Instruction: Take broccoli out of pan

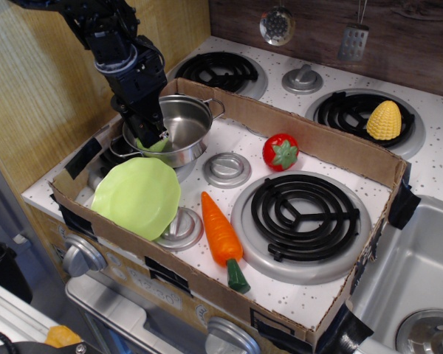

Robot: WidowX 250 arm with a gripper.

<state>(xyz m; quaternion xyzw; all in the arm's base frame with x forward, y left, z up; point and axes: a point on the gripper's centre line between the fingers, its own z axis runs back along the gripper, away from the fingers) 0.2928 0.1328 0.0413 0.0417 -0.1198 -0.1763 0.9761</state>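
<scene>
The pan (183,125) is a shiny steel pot standing at the back left of the cardboard tray. The broccoli (156,145) lies inside it against the left wall, and only a sliver of pale green shows. My gripper (149,136) reaches down into the pan's left side, right over the broccoli, with its black fingers hiding most of it. The fingers sit around or on the broccoli, and I cannot tell whether they have closed on it.
A light-green plate (137,195) leans in front of the pan. A carrot (221,234), a tomato (280,152) and a black burner (303,214) lie in the cardboard tray (321,147). Corn (384,120) sits on the far right burner. A wooden wall stands at left.
</scene>
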